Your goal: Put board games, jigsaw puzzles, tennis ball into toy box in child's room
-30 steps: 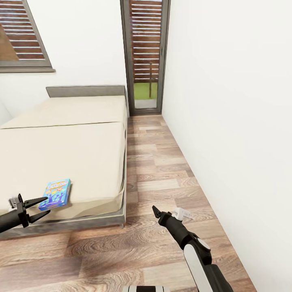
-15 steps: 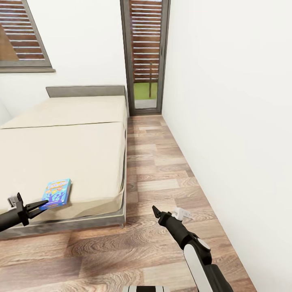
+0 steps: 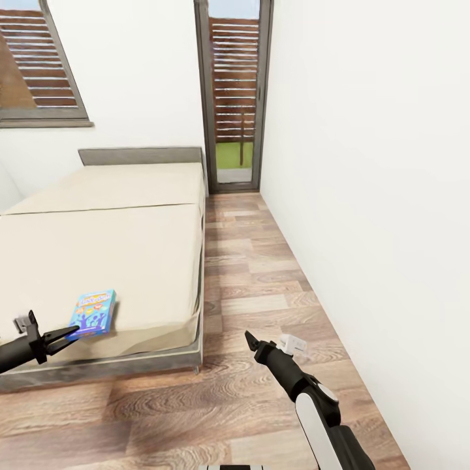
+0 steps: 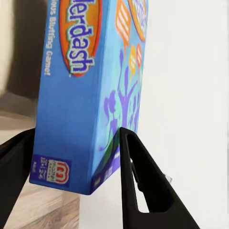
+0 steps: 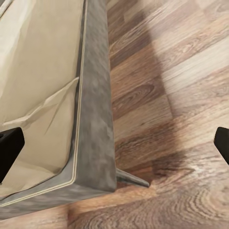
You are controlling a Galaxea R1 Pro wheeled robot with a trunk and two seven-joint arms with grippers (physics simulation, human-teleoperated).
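A small blue board game with colourful print lies near the front right corner of the bed. My left gripper reaches in from the left, shut on the box's near end. In the left wrist view the blue board game sits between the two black fingers, which press on both of its sides. My right gripper hangs open over the wood floor beside the bed's corner. Its wrist view looks down on the grey bed frame with the fingertips far apart.
A wood-plank aisle runs between the bed and the white wall on the right. It ends at a tall narrow window. Another slatted window is on the far wall above the grey headboard.
The left gripper's fingers have closed from spread apart onto the blue board game. The head view has tilted up a little. The right arm has not moved.
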